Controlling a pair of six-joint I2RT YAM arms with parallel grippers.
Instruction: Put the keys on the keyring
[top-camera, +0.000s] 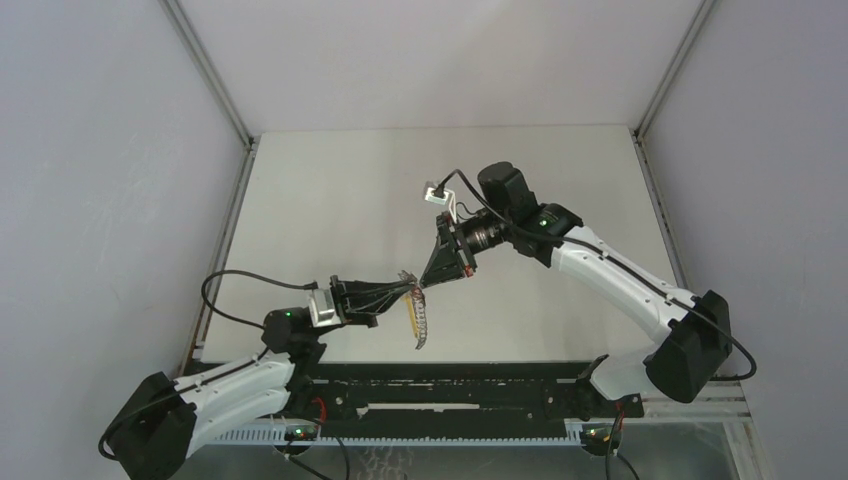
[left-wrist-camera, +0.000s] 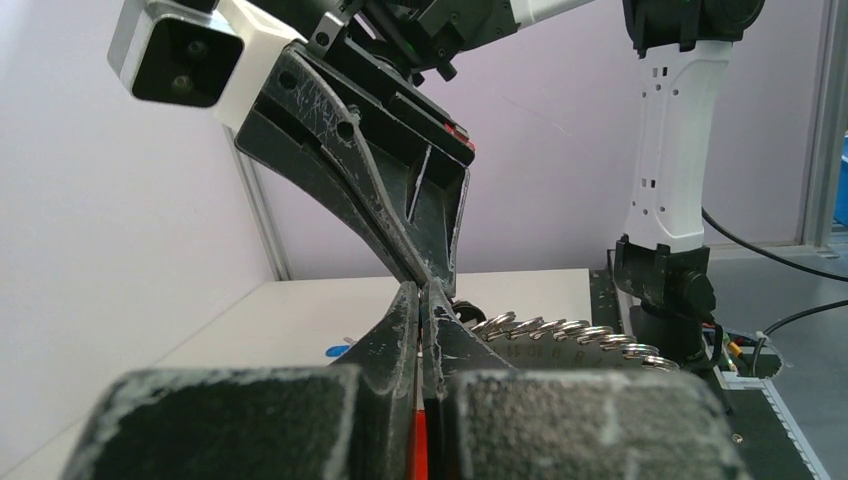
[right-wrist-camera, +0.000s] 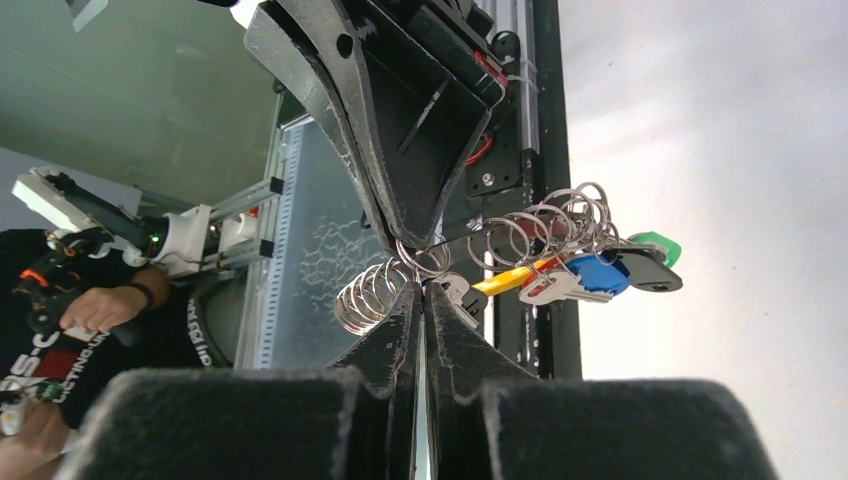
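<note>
Right jaws, shut, meet left jaws shut on the keyring (right-wrist-camera: 365, 300); keys (right-wrist-camera: 598, 272) hang beside it. Threading seems underway; next, pry a ring open.

Silver keyring (right-wrist-camera: 372, 297), blue, yellow and green keys (right-wrist-camera: 598, 272), black fingers (right-wrist-camera: 393, 342)

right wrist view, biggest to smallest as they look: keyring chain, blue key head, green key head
1. keyring chain
2. blue key head
3. green key head, partly hidden behind the black key, so its rank is unsure
</note>
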